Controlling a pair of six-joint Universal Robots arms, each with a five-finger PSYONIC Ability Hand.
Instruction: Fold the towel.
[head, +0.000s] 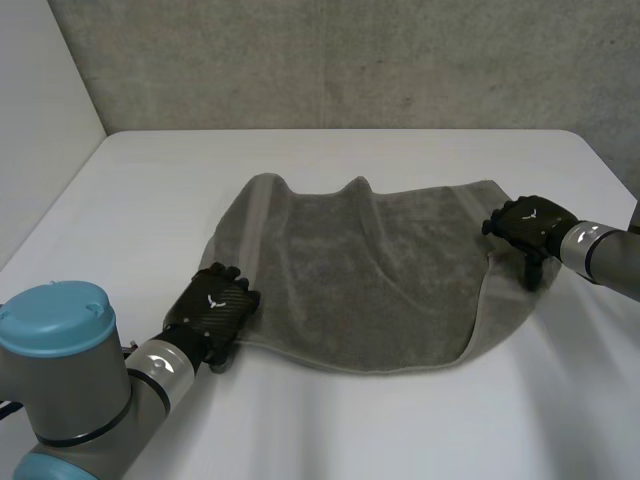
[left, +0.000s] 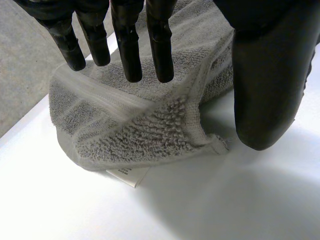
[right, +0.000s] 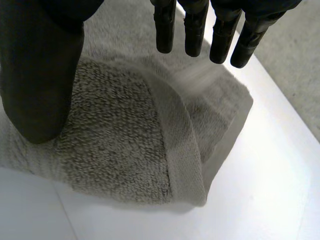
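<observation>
A grey terry towel (head: 370, 280) lies spread but rumpled on the white table (head: 150, 180), its side corners bunched.

Grey-brown looped terry towel (head: 370, 280) with a smoother, paler band (right: 176, 137) and a white label (left: 129, 175). White bench (head: 150, 190). Black left hand (head: 213, 308) and right hand (head: 530, 222). Speckled grey wall (head: 350, 60).

I see the white counter (head: 400, 430) carrying one grey towel (head: 370, 280), spread rumpled across its middle, a label (left: 128, 176) under one corner.
</observation>
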